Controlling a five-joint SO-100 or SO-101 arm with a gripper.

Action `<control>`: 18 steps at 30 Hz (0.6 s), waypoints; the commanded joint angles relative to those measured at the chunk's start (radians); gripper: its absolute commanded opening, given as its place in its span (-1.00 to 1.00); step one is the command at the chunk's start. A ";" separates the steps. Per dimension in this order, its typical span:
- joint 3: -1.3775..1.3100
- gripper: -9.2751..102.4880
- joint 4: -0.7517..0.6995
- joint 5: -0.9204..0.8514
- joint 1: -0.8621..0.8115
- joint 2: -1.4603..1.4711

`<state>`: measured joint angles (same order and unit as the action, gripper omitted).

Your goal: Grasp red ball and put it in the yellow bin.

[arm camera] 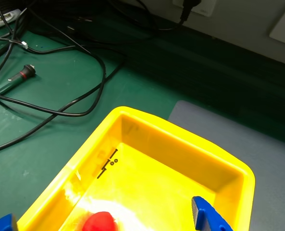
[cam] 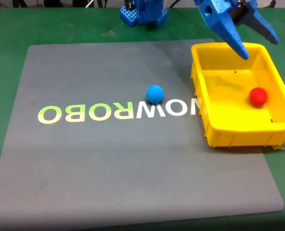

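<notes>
In the fixed view the blue gripper (cam: 260,50) hung above the yellow bin's (cam: 231,137) far end, its arm cut off by the top edge, its jaws spread apart and holding nothing. The red ball (cam: 258,96) lay inside the bin, toward its right wall. The wrist view cropped the ball (arm camera: 100,222) at the bottom edge, and both fingertips showed. The grey mat (cam: 109,163) carried upside-down lettering, readable as "ROBO" and "WOW", its end hidden behind the bin; the blue ball (cam: 155,93) sat just above it.
</notes>
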<state>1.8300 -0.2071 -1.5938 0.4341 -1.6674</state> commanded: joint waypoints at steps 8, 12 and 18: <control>0.296 -0.29 -0.074 -0.048 -0.137 -0.383; 0.661 -0.54 -0.153 -0.104 -0.259 -0.730; 0.991 -0.83 -0.440 -0.129 -0.388 -1.190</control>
<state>2.7274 -0.5461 -1.7119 0.0951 -2.6277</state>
